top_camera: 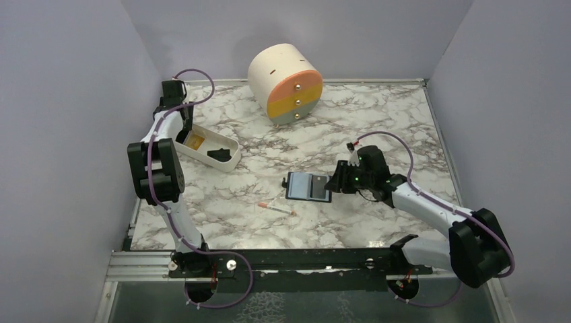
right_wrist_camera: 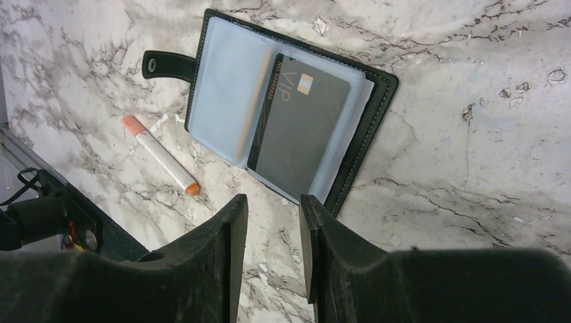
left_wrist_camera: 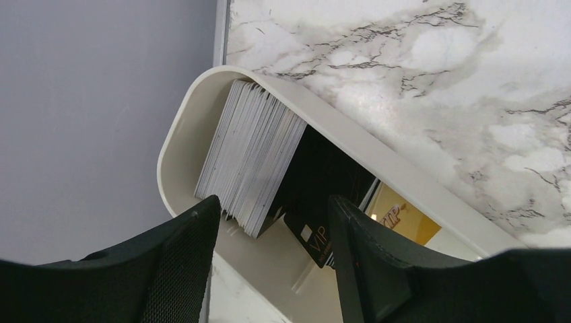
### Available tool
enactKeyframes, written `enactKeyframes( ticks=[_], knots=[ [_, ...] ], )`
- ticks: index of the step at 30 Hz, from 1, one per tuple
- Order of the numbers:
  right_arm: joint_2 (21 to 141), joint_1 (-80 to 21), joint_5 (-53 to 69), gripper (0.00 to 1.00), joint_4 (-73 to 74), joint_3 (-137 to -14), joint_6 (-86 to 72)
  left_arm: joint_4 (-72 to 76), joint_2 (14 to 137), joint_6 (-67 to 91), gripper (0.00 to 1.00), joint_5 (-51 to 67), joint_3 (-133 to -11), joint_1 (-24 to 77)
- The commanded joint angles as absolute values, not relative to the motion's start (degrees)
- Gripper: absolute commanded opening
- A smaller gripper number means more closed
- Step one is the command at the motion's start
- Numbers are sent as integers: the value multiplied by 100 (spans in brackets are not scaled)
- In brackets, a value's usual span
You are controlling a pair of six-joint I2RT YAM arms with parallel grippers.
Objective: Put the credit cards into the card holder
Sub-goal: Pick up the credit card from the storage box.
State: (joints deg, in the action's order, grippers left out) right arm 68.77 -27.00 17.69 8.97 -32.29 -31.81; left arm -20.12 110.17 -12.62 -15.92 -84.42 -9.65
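The black card holder (top_camera: 308,186) lies open on the marble, its clear sleeves (right_wrist_camera: 225,87) facing up. A dark grey VIP credit card (right_wrist_camera: 299,128) sits in its right sleeve. My right gripper (right_wrist_camera: 273,202) hovers just off the holder's near edge, open with nothing between its fingers; it is at the holder's right side (top_camera: 334,182) in the top view. My left gripper (left_wrist_camera: 273,205) is open over the end of the white tray (left_wrist_camera: 185,128). The tray holds a stack of cards on edge (left_wrist_camera: 252,158), a black VIP card (left_wrist_camera: 311,239) and an orange-yellow card (left_wrist_camera: 404,219).
A white stick with orange ends (top_camera: 276,209) lies on the table near the holder's strap, seen too in the right wrist view (right_wrist_camera: 161,155). A round cream drawer unit (top_camera: 286,84) stands at the back. The tray (top_camera: 225,163) sits close to the left wall.
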Motion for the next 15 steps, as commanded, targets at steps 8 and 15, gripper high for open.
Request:
enactKeyframes(
  ticks=[8,15],
  knots=[
    [7116,-2724,1838,35,695,-3418,-3086,-1695,11355,-1651,60,-1964,-8566,-1093],
    [7261,-2723,1872,34,636,-3467,-3065,-1734,11560,-1592,60,-2024,-8732,-1089]
  ],
)
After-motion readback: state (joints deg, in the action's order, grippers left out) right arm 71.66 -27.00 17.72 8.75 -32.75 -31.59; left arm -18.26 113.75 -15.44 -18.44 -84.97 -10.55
